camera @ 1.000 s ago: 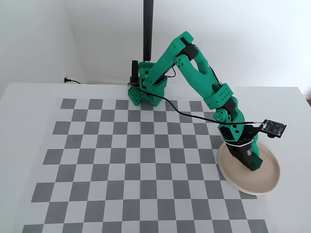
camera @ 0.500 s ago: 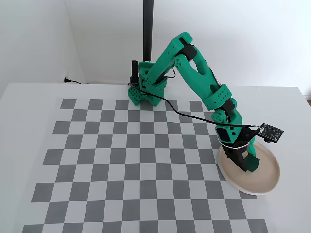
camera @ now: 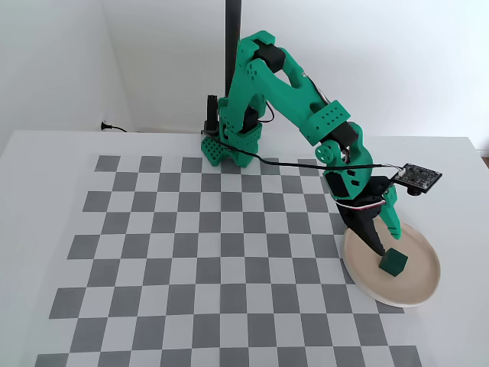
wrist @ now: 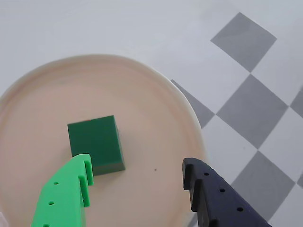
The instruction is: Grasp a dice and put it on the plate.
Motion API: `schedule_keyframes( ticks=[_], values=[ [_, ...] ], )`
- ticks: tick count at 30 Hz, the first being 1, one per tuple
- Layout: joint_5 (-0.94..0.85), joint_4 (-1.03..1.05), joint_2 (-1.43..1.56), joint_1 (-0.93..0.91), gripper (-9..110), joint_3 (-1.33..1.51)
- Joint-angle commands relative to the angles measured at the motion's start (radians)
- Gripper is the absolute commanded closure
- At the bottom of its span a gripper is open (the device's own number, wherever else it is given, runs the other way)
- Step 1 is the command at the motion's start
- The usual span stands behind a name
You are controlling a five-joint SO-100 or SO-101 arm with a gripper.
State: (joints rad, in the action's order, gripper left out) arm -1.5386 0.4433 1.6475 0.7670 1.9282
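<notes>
The dark green dice (wrist: 96, 144) (camera: 393, 262) lies flat on the pale pinkish-beige plate (wrist: 156, 113) (camera: 424, 288), a little left of its middle in the wrist view. My gripper (wrist: 137, 182) (camera: 386, 238) hangs open just above the plate. Its green finger (wrist: 71, 189) overlaps the dice's lower left corner in the wrist view, and the black finger (wrist: 208, 191) stands far to the right near the rim. Nothing is held between them. In the fixed view the dice sits free below the fingertips.
The plate rests at the right edge of the grey and white checkerboard mat (camera: 191, 252). The arm's base (camera: 229, 141) stands at the back of the mat, with a black pole (camera: 232, 46) behind it. White table borders the mat.
The gripper has opened and risen off the plate, pulling back toward the base. The dice, held low in the jaws before, now lies free on the plate.
</notes>
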Motion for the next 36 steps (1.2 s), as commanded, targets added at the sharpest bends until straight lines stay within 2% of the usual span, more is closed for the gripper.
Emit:
schedule_keyframes(
  ticks=[1,8,27,36],
  values=[
    [0.015,-0.003,0.238,-0.026,87,0.057],
    [0.04,-0.046,0.489,-0.126,90,0.334],
    [0.189,0.011,1.0,-0.374,96,0.749],
    [0.267,0.193,1.399,-0.436,106,0.945]
  ],
)
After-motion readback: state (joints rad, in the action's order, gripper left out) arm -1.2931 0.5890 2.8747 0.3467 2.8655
